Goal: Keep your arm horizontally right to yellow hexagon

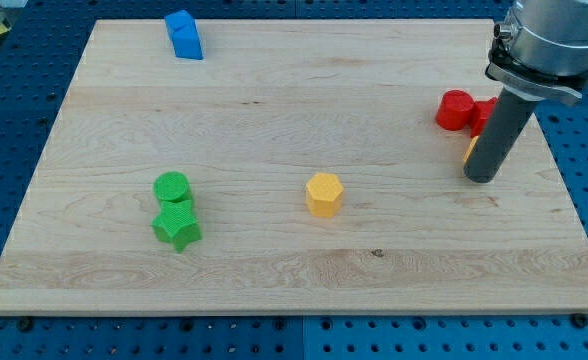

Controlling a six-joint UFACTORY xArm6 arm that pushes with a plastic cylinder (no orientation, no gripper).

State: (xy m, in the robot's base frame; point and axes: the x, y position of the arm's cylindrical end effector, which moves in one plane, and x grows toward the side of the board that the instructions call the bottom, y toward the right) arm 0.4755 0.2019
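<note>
The yellow hexagon [325,193] sits a little below the middle of the wooden table [274,100], standing free with bare wood all round it. My tip [481,178] rests on the table well to the view's right of the hexagon and slightly higher in the view — close to level with it, not exactly so. There are no jaws on this arm, only the straight dark rod [499,135], so nothing is held.

Just behind the rod, at its left edge, a small sliver of a yellow-orange block [470,150] peeks out; its shape cannot be made out. Above that, a red cylinder [455,109] lies touching or nearly touching a second red block [485,114], which is partly hidden by the rod.

On the view's left, a green cylinder [172,187] sits directly above a green star [177,228] — the two touch. A blue block [184,35] stands near the table's top edge, left of centre.
</note>
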